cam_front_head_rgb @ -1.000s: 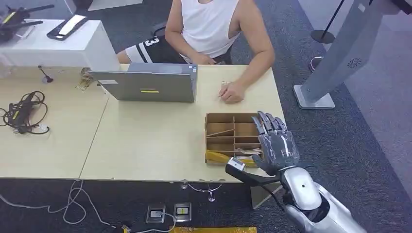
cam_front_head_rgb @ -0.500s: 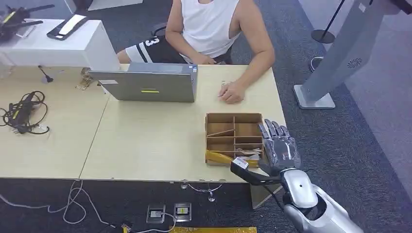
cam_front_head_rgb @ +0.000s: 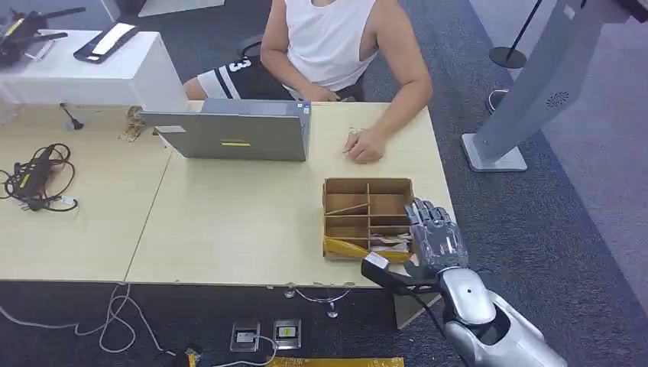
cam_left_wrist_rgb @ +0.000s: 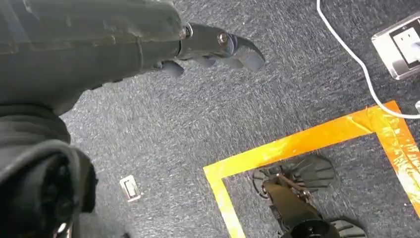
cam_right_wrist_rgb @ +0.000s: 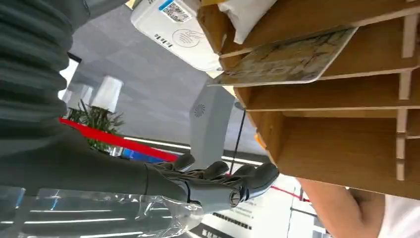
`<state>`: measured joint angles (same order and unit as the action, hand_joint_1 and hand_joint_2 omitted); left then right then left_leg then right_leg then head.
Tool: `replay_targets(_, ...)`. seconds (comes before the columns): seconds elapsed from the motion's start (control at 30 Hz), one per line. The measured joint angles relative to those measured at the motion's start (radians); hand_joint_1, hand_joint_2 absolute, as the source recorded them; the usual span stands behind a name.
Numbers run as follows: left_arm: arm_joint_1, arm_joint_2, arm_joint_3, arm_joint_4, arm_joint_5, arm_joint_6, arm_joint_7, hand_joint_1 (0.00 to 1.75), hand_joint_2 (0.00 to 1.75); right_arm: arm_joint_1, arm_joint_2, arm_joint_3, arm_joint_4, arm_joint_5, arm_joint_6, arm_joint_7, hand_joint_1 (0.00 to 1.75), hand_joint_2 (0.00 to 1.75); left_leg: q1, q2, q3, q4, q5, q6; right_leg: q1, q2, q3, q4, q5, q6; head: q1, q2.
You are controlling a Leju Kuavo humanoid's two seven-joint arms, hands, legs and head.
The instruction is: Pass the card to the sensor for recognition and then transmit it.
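A: Right hand (cam_front_head_rgb: 434, 237), what is being seen?

B: It is being held just beside the right edge of the cardboard organizer box (cam_front_head_rgb: 368, 218), at the desk's (cam_front_head_rgb: 229, 222) near right corner. Fingers are being kept apart and extended, nothing is being gripped. In the right wrist view the hand (cam_right_wrist_rgb: 218, 181) is being shown with fingers stretched out, nothing between them.

A: And the card?

B: A patterned card (cam_right_wrist_rgb: 287, 62) is being seen in the right wrist view, lying tilted in a compartment of the box (cam_right_wrist_rgb: 346, 99), one end sticking past the wooden edge. In the head view some pale flat items (cam_front_head_rgb: 390, 240) are being shown in the near right compartment, too small for the card to be told apart.

A: Sensor?

B: A white reader with a QR sticker (cam_right_wrist_rgb: 173, 29) is being seen in the right wrist view, just beside the box. It cannot be made out clearly in the head view.

A: Left hand?

B: Left hand (cam_left_wrist_rgb: 213, 49) is being seen hanging over grey carpet (cam_left_wrist_rgb: 163, 124) with orange floor tape (cam_left_wrist_rgb: 297, 144) below. Fingers are being held loosely curved, nothing is being held.

A: Anything else?

B: A person in a white top (cam_front_head_rgb: 328, 38) is being seated at the far side, one hand (cam_front_head_rgb: 363, 145) resting on the desk. A grey laptop (cam_front_head_rgb: 233, 130) is standing open nearby. A cable bundle (cam_front_head_rgb: 34, 180) is lying at the left.
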<state>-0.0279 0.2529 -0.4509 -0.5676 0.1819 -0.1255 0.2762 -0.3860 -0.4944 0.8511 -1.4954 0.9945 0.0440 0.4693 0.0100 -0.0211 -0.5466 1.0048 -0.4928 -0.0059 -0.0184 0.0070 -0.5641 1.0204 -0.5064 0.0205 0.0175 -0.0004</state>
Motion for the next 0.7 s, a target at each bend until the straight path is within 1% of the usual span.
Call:
replay_targets(0.13,0.004,0.002,-0.005,-0.009,0.011,0.0,0.0,0.0,0.0,-0.005,0.016,0.012,0.008,-0.007,-0.054,-0.036,0.0,1.75,0.0,0.0,0.0,0.0,0.0,0.0,0.0,0.0,0.0,0.0,0.0,0.0,0.0,0.0)
replay_targets(0.17,0.004,0.002,-0.005,-0.01,0.013,0.0,0.0,0.0,0.0,-0.006,0.021,0.014,0.01,-0.009,-0.057,-0.039,0.0,1.75,0.0,0.0,0.0,0.0,0.0,0.0,0.0,0.0,0.0,0.0,0.0,0.0,0.0,0.0)
replay_targets(0.3,0.005,0.005,-0.005,-0.016,0.016,0.0,0.0,0.0,0.0,-0.011,0.033,0.024,0.015,-0.01,-0.06,-0.043,0.0,1.75,0.0,0.0,0.0,0.0,0.0,0.0,0.0,0.0,0.0,0.0,0.0,0.0,0.0,0.0)
replay_targets(0.7,0.005,0.008,-0.005,-0.016,0.016,0.0,0.0,0.0,0.0,-0.012,0.045,0.025,0.019,-0.011,-0.061,-0.043,0.0,1.75,0.0,0.0,0.0,0.0,0.0,0.0,0.0,0.0,0.0,0.0,0.0,0.0,0.0,0.0)
